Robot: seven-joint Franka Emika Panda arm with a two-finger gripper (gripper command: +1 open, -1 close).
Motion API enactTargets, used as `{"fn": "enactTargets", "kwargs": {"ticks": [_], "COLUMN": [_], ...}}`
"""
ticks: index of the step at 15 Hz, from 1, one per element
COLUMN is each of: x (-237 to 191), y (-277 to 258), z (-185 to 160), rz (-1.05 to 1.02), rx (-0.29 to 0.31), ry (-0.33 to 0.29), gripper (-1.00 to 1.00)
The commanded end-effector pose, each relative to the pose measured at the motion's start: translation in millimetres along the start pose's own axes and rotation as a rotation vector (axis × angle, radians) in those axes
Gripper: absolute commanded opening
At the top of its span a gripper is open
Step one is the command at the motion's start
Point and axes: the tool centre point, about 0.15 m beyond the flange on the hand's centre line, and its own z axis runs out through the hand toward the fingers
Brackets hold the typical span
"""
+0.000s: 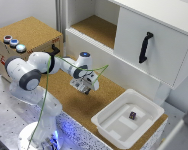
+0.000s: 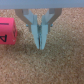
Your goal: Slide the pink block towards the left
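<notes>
The pink block (image 2: 7,31) is a bright reddish-pink cube with a dark mark on one face. It rests on the cork surface beside my gripper (image 2: 40,46), with a small gap between them. The two light-blue fingers (image 2: 36,30) are pressed together with nothing between them, their tips above the cork. In the exterior view my gripper (image 1: 86,91) hangs low over the cork board (image 1: 69,100) in front of the cabinet. I cannot make out the pink block there.
A white tray (image 1: 111,127) at the exterior view's right holds a small dark maroon cube (image 1: 132,115). Behind it stands a white cabinet with a sliding door and black handle (image 1: 145,47). A cork box with coloured buttons (image 1: 14,42) sits at the back left.
</notes>
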Motion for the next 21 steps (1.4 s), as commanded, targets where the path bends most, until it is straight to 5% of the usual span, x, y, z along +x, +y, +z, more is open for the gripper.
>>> {"fn": "enactTargets", "kwargs": {"ticks": [1,12,21], "x": [22.2,33.5,42.9], "y": [-24.6,-86.9,-126.2], "z": [11.7,-3.8,-0.5], "rz": [0.011,-0.044,-0.061], "rx": [-0.035,0.016,0.086], "ry": [0.002,0.030,-0.037], "gripper": [-1.00,-1.00,-1.00]}}
